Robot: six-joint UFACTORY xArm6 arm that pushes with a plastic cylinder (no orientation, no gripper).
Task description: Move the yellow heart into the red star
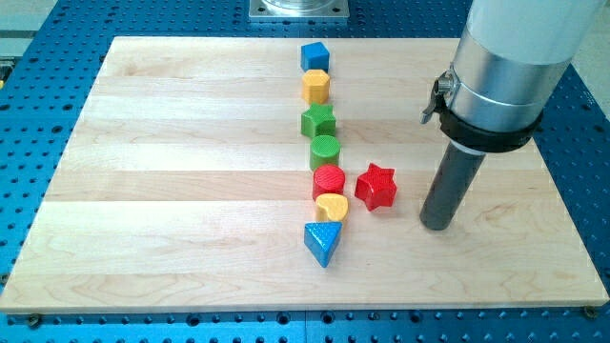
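The yellow heart (332,207) lies near the middle of the wooden board (172,171), between a red cylinder (329,180) above it and a blue triangle (323,242) below it. The red star (376,186) lies just to the heart's upper right, a small gap apart. My tip (437,225) rests on the board to the right of the red star, about a block's width from it, and well right of the heart.
A column of blocks runs up the view from the red cylinder: a green cylinder (325,151), a green star (318,121), a yellow hexagon (315,86) and a blue block (315,55). The board is edged by a blue perforated table (581,143).
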